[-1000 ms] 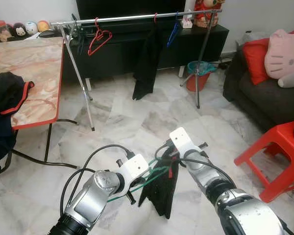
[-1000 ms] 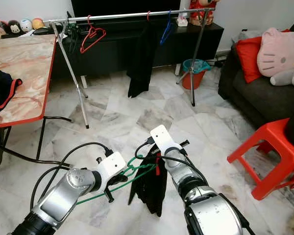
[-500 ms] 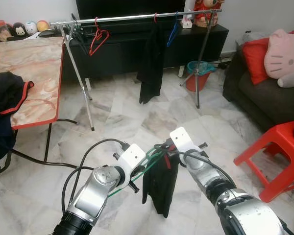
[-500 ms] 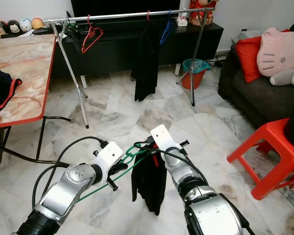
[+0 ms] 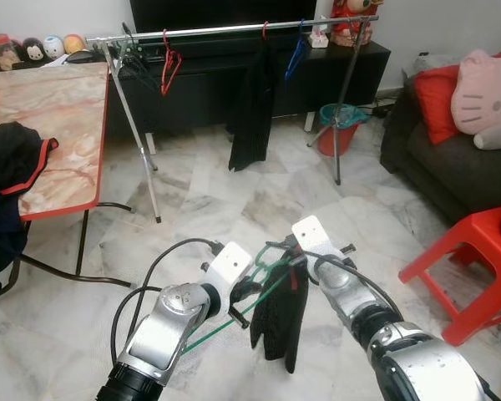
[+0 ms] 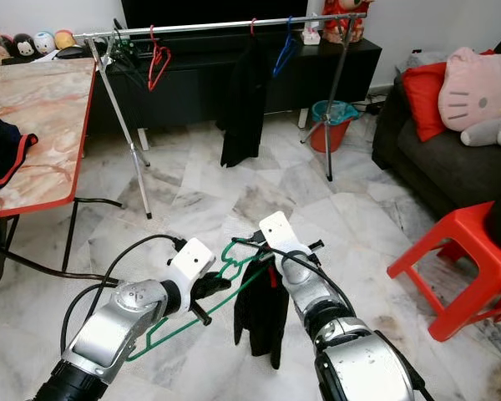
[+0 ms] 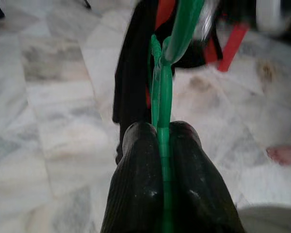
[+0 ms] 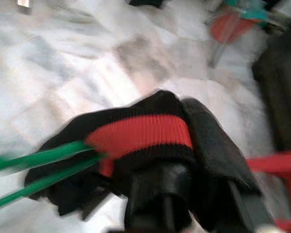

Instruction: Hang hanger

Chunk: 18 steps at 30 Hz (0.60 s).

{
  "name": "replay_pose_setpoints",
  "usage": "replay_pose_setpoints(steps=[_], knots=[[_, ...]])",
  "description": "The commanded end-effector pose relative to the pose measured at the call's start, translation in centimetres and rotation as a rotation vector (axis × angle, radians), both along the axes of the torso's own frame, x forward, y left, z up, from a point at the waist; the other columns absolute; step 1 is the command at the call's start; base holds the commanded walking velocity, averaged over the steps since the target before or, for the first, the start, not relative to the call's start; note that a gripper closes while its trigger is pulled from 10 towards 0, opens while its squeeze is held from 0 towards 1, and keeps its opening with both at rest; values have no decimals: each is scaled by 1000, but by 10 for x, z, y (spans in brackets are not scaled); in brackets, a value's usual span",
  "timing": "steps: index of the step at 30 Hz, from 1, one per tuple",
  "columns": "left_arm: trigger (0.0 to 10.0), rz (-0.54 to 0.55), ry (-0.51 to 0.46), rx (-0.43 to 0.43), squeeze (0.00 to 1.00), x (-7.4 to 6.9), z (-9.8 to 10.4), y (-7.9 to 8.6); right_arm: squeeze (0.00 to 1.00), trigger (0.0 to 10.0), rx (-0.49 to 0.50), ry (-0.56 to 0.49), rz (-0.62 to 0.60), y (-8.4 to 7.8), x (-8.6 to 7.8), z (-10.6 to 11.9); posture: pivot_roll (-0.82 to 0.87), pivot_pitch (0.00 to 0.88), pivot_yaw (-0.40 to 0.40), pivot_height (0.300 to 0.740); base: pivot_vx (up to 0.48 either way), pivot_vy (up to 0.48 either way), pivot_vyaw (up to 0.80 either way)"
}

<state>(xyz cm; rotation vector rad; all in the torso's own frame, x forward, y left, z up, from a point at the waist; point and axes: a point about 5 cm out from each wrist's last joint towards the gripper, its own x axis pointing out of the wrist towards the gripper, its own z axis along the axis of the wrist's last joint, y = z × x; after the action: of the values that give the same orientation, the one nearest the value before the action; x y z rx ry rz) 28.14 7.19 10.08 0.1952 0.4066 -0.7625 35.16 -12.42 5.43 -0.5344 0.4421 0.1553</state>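
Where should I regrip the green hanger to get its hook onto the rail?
Probably the bare neck just under the hook, coming from the left. The left gripper already pinches the green hanger on its wire; the black garment covers the right end.

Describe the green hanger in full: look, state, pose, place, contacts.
The green hanger is a thin frame, plastic by the look of it, with a wavy shaped shoulder near its hook end. It is held in the air above the marble floor, slanting down toward the robot's left. The left tool is shut on one of its bars, the bar pinched between both fingers. A black garment with a red band hangs at its upper end, where the right tool grips the cloth.
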Motion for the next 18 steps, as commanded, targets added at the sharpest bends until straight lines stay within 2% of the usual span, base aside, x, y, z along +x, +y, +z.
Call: replay_pose_setpoints(steps=[1,3,6,8,9,12,15,18], knots=[[10000,44,-64,-62,0,8,18,-1,0,10000,-6,31,0,-1,-4,-6,122,0,-67,740,0,0,0],[10000,85,-65,-86,0,11,20,-1,0,10000,0,35,-7,-1,-5,-8,122,0,-67,740,0,0,0],[10000,161,-86,-70,0,16,21,3,0,10000,11,39,-22,-2,-6,-9,123,0,-68,740,0,0,0],[10000,182,-80,-41,0,17,18,6,0,10000,12,38,-25,-2,-6,-9,125,0,-68,740,0,0,0],[10000,175,-68,19,0,16,12,8,0,10000,21,34,-27,-1,-5,-7,123,0,-69,740,0,0,0],[10000,179,-53,47,0,16,7,8,0,10000,28,26,-26,0,-3,-5,122,0,-69,740,0,0,0],[10000,204,-33,114,0,15,0,8,0,10000,32,14,-19,4,-1,-1,122,0,-70,740,0,0,0],[10000,267,-24,142,0,18,-5,9,0,10000,38,13,-18,6,-1,-1,122,0,-72,740,0,0,0]])
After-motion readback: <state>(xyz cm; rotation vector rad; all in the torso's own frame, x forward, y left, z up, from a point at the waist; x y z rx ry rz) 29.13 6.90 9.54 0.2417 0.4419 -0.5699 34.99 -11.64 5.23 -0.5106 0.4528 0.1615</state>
